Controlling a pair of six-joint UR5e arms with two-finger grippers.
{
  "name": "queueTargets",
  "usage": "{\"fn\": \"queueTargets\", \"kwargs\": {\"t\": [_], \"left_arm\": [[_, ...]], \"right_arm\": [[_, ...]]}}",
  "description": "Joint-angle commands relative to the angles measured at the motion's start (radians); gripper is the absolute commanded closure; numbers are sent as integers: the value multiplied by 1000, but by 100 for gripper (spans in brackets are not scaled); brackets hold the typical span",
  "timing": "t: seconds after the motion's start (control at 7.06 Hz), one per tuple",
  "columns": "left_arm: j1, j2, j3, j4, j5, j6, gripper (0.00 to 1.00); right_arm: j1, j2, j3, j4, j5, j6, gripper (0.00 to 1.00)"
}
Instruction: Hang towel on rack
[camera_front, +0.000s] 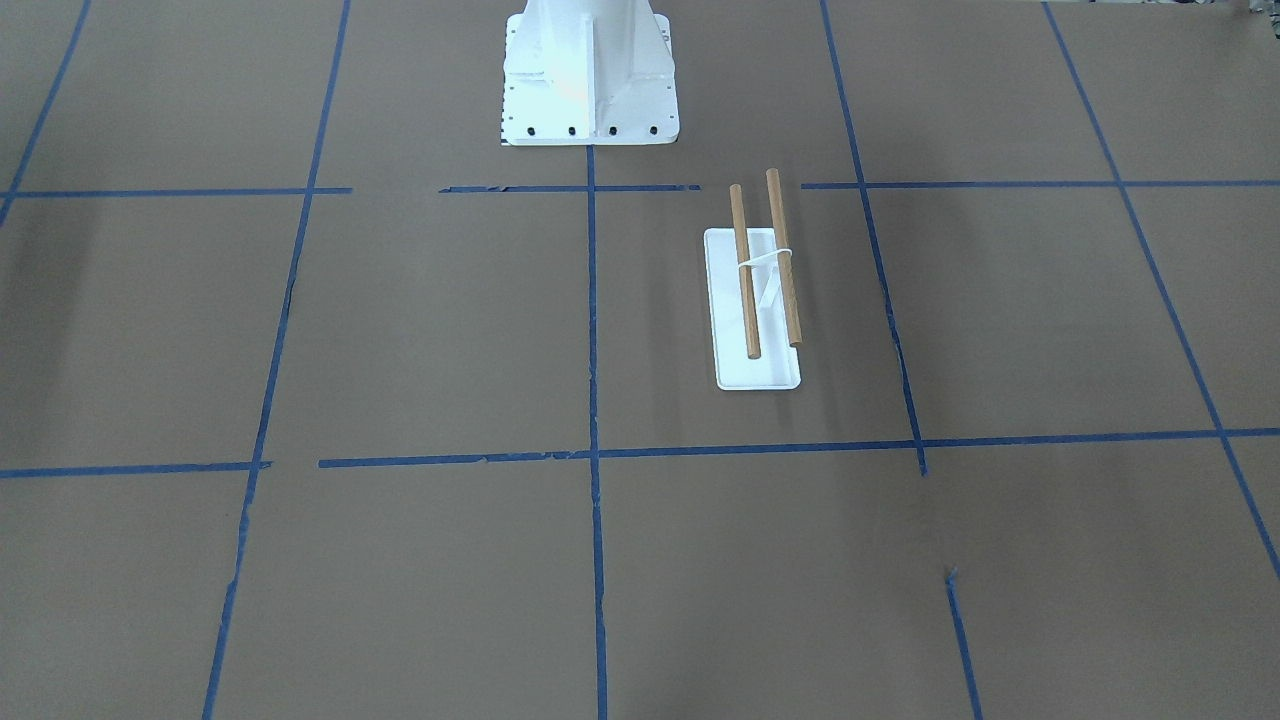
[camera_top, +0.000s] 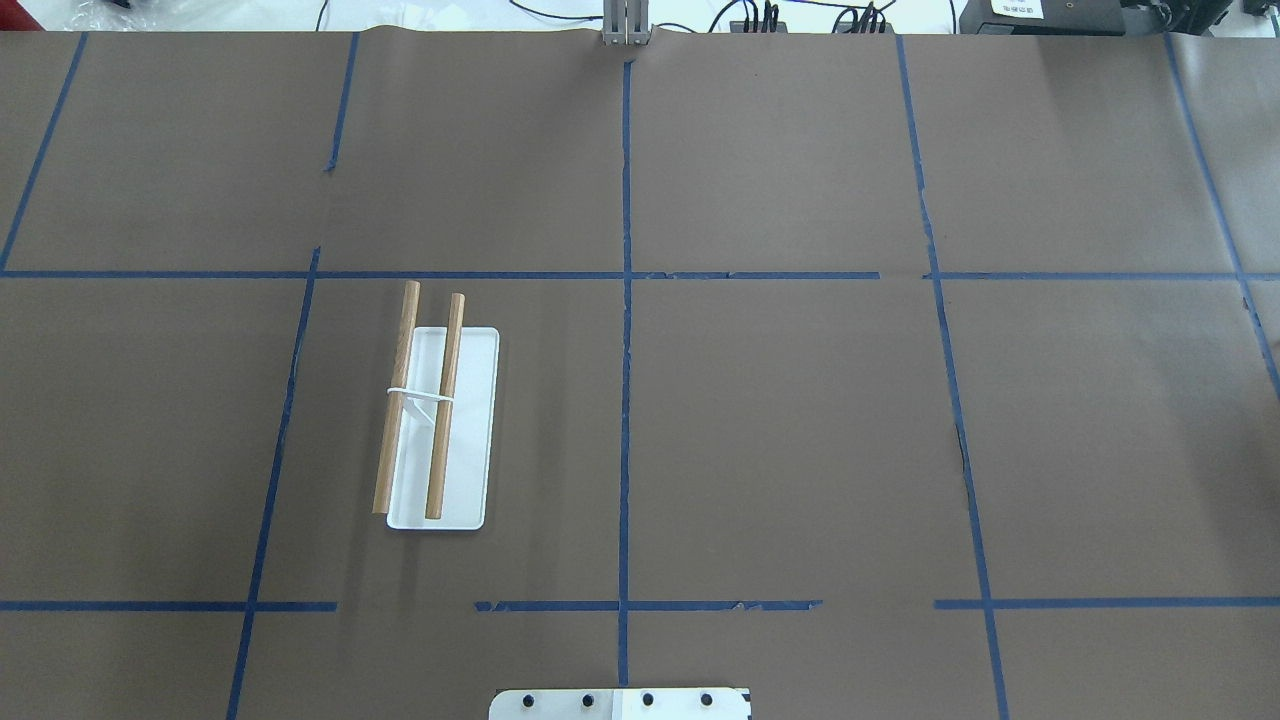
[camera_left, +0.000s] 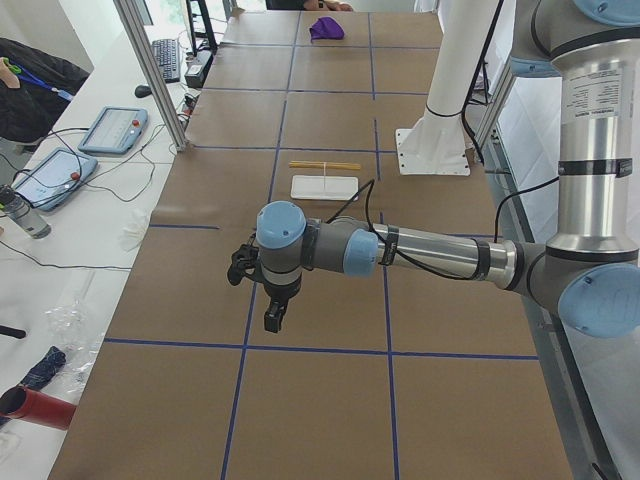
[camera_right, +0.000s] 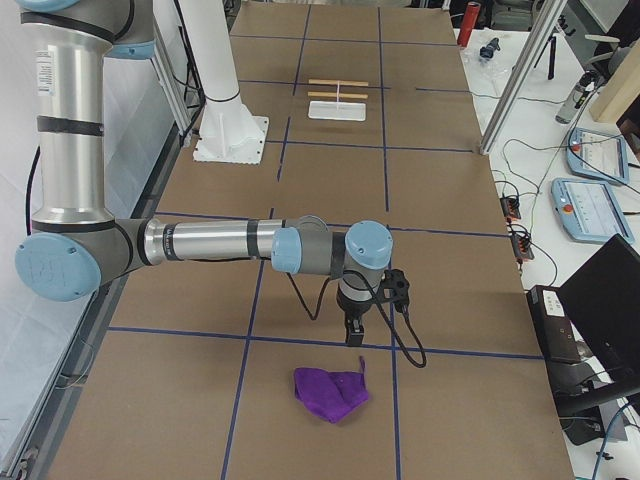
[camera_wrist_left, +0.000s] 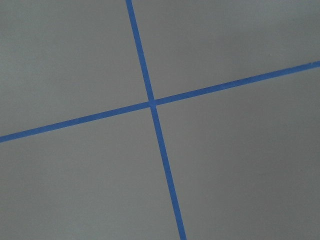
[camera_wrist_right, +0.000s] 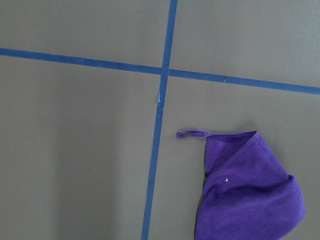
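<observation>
The purple towel (camera_right: 330, 393) lies crumpled on the brown table at the robot's right end, its thin loop (camera_wrist_right: 190, 133) stretched out flat; it also shows in the right wrist view (camera_wrist_right: 250, 195) and, far off, in the exterior left view (camera_left: 326, 28). The rack (camera_top: 420, 400) stands on the robot's left half, two wooden dowels over a white base plate (camera_front: 758, 375), bare. My right gripper (camera_right: 354, 335) hangs well above the table, close beside the towel. My left gripper (camera_left: 272, 320) hangs over the table's left end, far from the rack. I cannot tell whether either is open.
The white bolted robot pedestal (camera_front: 590, 75) stands at the table's robot side. Blue tape lines (camera_wrist_left: 150, 102) divide the brown surface into a grid. Teach pendants (camera_left: 105, 130), cables and a metal post (camera_left: 150, 70) sit along the operators' side.
</observation>
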Motion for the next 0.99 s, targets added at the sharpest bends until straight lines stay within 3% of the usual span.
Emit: {"fn": "queueTargets", "kwargs": {"t": [0.0,0.57,0.85], "left_arm": [[2,-2,-9,-2,3,0,0],[3,-3,-56,-5,-5,0,0],[3,-46,-61,-41,-8,-9,0]], "right_arm": [[0,-3,-2,0,0,0,0],[0,-28,20,-2,8,15,0],[0,23,-7,14,12,15,0]]}}
